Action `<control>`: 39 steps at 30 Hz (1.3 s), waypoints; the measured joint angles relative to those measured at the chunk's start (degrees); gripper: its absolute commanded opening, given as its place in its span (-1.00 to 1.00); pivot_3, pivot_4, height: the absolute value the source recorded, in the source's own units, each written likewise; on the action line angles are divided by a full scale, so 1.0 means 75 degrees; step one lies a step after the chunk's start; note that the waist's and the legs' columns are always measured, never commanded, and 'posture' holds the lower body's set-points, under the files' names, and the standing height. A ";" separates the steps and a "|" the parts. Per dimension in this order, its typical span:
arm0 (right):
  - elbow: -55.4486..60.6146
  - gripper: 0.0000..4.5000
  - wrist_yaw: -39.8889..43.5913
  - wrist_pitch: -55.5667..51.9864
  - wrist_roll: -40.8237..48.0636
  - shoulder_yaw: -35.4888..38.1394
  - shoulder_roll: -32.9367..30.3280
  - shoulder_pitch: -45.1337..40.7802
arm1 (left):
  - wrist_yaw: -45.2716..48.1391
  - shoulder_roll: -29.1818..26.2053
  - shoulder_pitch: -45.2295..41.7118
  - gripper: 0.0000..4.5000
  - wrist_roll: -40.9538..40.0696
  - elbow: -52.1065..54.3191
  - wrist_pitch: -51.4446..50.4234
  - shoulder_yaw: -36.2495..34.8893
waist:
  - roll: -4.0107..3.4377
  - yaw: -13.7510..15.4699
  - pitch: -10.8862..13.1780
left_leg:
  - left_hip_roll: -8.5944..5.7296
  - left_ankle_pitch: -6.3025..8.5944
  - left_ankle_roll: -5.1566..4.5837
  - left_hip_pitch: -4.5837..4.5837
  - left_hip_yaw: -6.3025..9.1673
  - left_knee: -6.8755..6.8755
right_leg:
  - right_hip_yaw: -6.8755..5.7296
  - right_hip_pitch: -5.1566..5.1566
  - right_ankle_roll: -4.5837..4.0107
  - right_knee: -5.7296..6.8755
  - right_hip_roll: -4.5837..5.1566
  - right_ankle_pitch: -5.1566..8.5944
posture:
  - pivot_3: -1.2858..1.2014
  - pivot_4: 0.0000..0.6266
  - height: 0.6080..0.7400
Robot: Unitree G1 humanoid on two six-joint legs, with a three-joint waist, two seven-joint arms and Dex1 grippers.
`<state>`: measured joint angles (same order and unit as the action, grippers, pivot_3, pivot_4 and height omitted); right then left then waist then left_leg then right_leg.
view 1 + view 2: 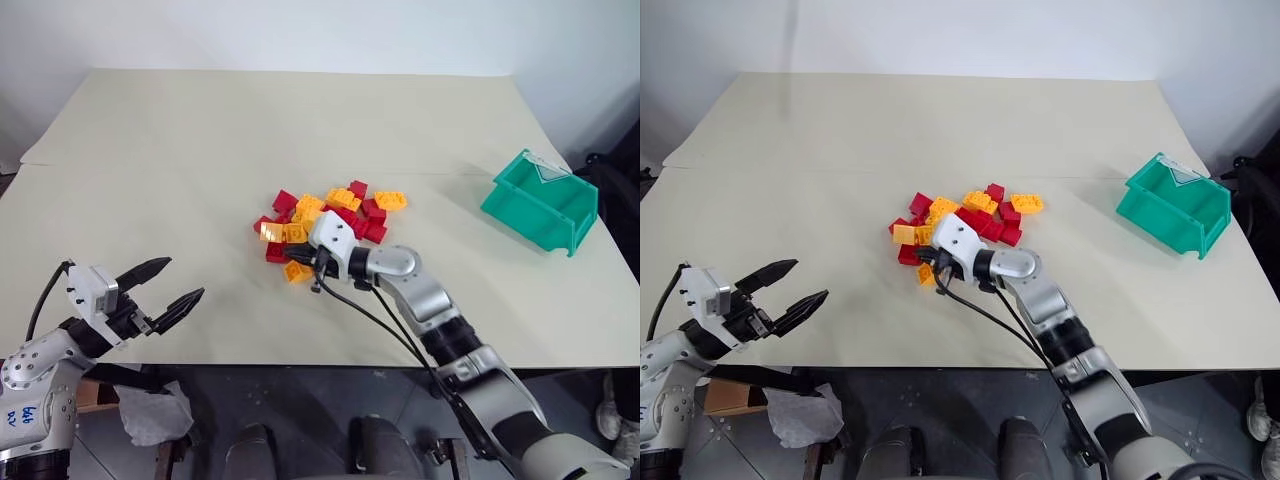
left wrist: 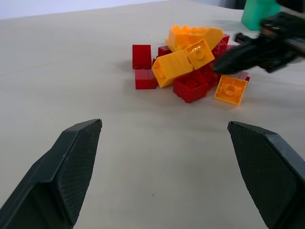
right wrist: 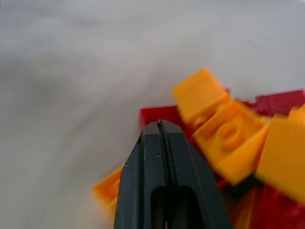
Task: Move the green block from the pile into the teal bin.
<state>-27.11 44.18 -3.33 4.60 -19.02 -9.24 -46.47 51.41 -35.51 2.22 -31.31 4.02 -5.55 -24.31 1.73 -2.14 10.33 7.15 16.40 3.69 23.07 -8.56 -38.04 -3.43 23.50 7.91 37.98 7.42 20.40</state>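
So the right gripper is down at the near edge of the pile, a bit left of center in the head view, and its 2 fingers are pressed flat together with nothing between them; you can see that clearly in the right wrist view, where the tips meet in a thin seam right in front of a red brick and some yellow-orange bricks. The left gripper hangs at the lower left of the frame, well apart from the pile, fingers spread wide and holding nothing. Thing is, I can't spot the green block anywhere; every brick I can make out is red or yellow-orange, so my guess is it's buried under the others or hidden behind the right gripper. The teal bin sits at the right side of the frame on the table, well apart from the pile, and looks empty from here. I'd say this is the digging stage: closed fingers used as a poker to nudge bricks aside. Next it needs to uncover the green one, open the fingers around it, clamp, then carry it right to the bin.
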 measured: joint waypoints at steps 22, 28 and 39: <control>-0.4846 -0.99 -0.1499 0.1969 -0.0921 0.1250 0.0301 -0.2501 | 0.0014 0.0127 -0.0477 1.00 -0.0215 0.0851 -0.0345 0.0624 | -0.0009 -0.0512 0.0005 | 0.0004 -0.0003 0.0005 0.0001 0.0003 0.0009 | 0.0000 -0.0003 0.0001 0.0011 0.0000 0.0000 | 0.03 -0.52 1.00; -0.3489 -0.99 -0.0382 0.1491 -0.0891 0.0994 0.0493 -0.1571 | 0.0013 0.0130 -0.0438 1.00 -0.0212 0.0823 -0.0324 0.0616 | -0.0012 -0.0540 0.0007 | 0.0002 -0.0003 0.0005 0.0002 0.0008 0.0011 | 0.0000 -0.0004 0.0001 0.0010 0.0002 -0.0001 | 0.03 -0.52 1.00; -0.0201 -0.99 0.0455 -0.0629 -0.0812 0.0921 -0.0917 0.0156 | -0.0013 0.0145 -0.0227 1.00 -0.0208 0.0815 -0.0277 0.0614 | -0.0020 -0.0335 0.0012 | -0.0001 -0.0002 0.0003 0.0004 0.0005 0.0011 | 0.0000 -0.0005 0.0002 -0.0003 0.0002 -0.0001 | 0.03 -0.52 1.00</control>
<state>-28.62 47.59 -8.05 -1.49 -12.11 -16.12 -45.30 51.32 -34.42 0.52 -32.87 10.13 -7.63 -19.70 1.58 -4.65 10.42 7.15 16.39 3.71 23.10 -8.53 -37.96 -3.43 23.47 7.93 37.96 7.44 20.39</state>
